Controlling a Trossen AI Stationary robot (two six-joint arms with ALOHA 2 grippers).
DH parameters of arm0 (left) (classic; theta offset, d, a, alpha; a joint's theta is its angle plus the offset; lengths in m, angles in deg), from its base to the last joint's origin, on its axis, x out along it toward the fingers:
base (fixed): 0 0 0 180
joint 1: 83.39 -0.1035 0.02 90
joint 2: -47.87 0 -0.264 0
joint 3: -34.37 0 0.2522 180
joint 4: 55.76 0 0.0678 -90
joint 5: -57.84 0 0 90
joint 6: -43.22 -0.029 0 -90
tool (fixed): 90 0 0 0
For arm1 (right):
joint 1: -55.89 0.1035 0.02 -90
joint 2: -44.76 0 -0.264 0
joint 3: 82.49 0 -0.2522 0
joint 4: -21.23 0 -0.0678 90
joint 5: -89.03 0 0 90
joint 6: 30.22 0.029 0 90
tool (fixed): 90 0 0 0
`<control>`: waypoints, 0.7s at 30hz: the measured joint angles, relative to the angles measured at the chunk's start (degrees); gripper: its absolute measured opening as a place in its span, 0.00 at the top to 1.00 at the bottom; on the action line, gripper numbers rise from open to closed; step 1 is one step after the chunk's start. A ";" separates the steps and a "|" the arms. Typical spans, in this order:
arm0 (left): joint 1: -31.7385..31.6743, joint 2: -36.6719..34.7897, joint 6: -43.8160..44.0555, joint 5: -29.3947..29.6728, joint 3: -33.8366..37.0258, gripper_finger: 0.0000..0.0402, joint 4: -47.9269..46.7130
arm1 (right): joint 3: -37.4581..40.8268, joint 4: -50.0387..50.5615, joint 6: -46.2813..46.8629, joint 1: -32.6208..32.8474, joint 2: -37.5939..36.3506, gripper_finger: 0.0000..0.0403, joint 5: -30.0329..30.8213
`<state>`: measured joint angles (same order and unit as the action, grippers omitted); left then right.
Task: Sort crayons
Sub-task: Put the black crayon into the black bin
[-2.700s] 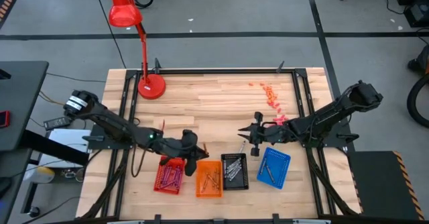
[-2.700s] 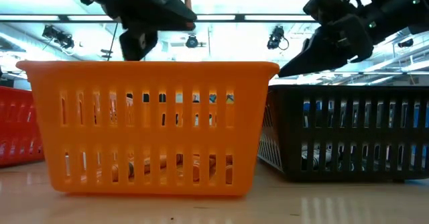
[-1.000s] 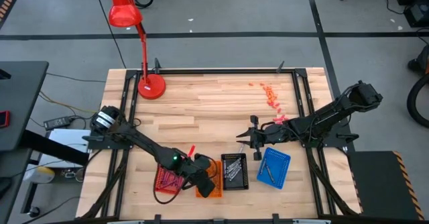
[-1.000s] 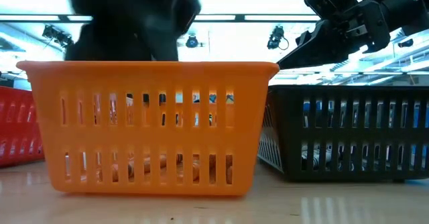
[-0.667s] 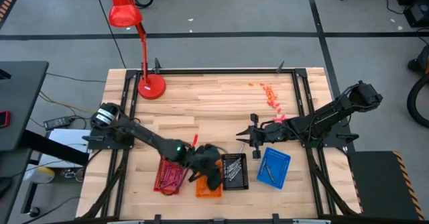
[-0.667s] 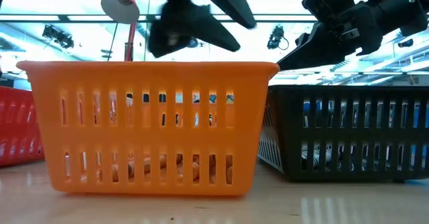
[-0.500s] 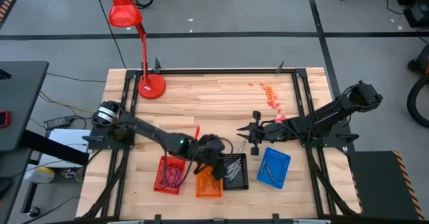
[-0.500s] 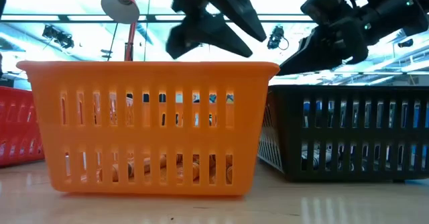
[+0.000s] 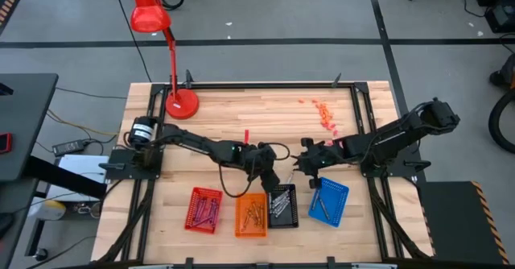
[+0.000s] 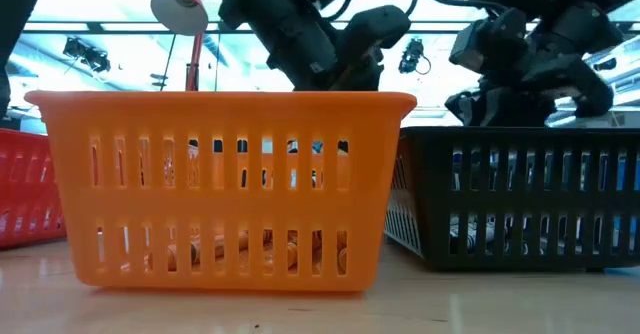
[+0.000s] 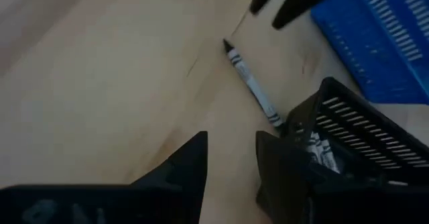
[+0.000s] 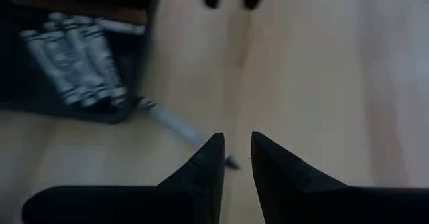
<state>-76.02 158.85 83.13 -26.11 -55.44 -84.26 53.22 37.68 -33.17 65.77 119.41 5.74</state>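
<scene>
One grey-white crayon with a dark tip (image 11: 251, 90) (image 12: 175, 125) lies flat on the bare wood, just beyond the black tray's far right corner (image 9: 288, 177). My left gripper (image 11: 231, 160) (image 9: 278, 177) hangs open over the wood a little short of it, fingers slanting down. My right gripper (image 12: 234, 153) (image 9: 300, 166) faces it from the other side, open by a narrow gap, above the crayon's dark tip. More crayons lie in the black tray (image 12: 74, 63), the red tray (image 9: 203, 209), the orange tray (image 9: 250, 214) and the blue tray (image 9: 328, 200).
The four mesh trays stand in a row near the table's front edge. Small pink and orange bits (image 9: 324, 116) lie at the far right. A red desk lamp (image 9: 179, 101) stands at the far left corner. Bare wood spreads across the table's middle.
My left gripper has swung from above the red and orange trays toward the table's right and far side, to the wood beyond the black tray, and has rolled about its own axis. My right gripper has tipped down toward the table near the loose crayon.
</scene>
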 joint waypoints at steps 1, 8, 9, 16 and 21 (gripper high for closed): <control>-0.08 0.00 -1.56 -0.07 0.00 0.65 0.35 | -0.52 1.48 0.29 -0.37 0.00 0.80 -1.77; 1.78 -0.02 -9.31 -0.33 0.00 0.65 -2.47 | -1.37 3.23 -0.09 -0.54 1.75 0.77 -3.21; 2.26 -0.32 -10.07 -0.29 0.04 0.65 -3.58 | -1.50 3.26 -0.02 -0.55 2.33 0.76 -3.45; 5.48 -4.87 -15.71 6.82 -0.04 0.65 -9.07 | -5.36 7.49 -3.68 -0.88 8.27 0.65 -3.80; 6.18 -6.94 -16.80 10.27 -0.02 0.65 -12.22 | -8.25 8.78 -8.06 -1.87 12.60 0.63 -4.67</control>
<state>-69.83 151.91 66.33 -15.83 -55.47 -96.47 44.97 46.45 -41.23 63.91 132.01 1.07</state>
